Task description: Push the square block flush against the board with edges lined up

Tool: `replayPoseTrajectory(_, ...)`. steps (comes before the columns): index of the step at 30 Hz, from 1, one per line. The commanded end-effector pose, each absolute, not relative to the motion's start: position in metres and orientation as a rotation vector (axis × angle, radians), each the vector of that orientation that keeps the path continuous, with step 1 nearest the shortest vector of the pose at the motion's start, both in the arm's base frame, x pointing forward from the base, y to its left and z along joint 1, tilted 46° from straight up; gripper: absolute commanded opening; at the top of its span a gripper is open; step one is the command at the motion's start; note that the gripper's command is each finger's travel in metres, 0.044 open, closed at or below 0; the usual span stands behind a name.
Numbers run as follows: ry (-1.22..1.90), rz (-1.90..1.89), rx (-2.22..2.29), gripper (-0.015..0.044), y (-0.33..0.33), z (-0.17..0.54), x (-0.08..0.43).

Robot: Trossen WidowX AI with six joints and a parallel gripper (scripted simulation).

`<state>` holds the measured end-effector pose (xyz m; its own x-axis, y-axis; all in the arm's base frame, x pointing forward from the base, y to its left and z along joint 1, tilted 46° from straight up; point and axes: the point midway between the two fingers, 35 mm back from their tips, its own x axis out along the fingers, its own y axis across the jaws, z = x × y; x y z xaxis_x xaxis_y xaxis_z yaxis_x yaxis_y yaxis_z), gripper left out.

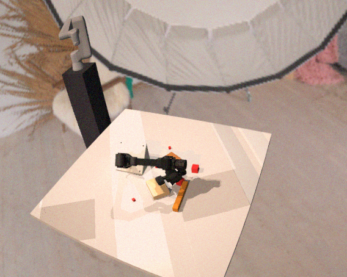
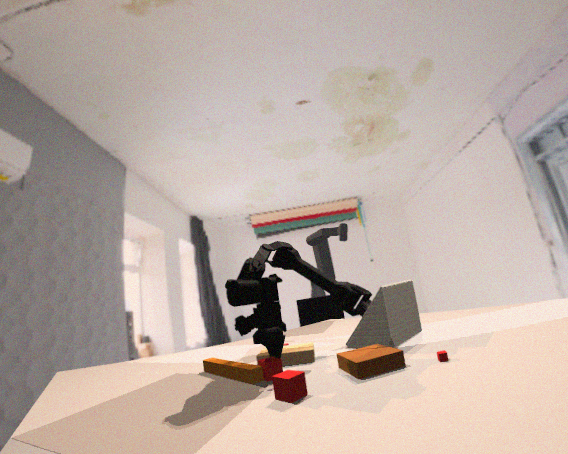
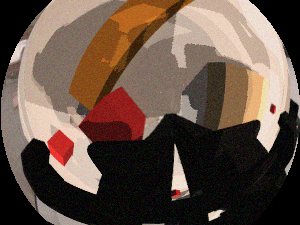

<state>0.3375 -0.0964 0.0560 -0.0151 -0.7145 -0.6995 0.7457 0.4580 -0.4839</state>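
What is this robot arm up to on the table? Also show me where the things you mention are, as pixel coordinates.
A black robot arm has its gripper [image 2: 275, 354], shut and holding nothing, down beside a red block [image 1: 179, 182] [image 2: 270, 368] [image 3: 116, 115] near one end of a long orange board [image 1: 181, 196] [image 2: 233, 370] [image 3: 107, 46]. It appears to be pushing the two together. Whether a whole side meets the board with edges even, I cannot tell. The gripper has yet to move away.

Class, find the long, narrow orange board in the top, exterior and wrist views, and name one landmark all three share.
Top: the long, narrow orange board lies just below and right of centre.
Exterior: low, left of centre, under the black arm's left side.
Wrist: upper left, running off the top edge.
Shared landmark: the red cube by one end of the board.
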Motion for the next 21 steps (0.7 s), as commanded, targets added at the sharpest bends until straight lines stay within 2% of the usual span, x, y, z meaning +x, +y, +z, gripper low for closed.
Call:
replayPoseTrajectory(1, 1.094, -1.16, 0.024, 0.0, -0.099, 0.056, 0.34)
replayPoseTrajectory(21, 1.093, -1.16, 0.024, 0.0, -0.109, 0.066, 0.353)
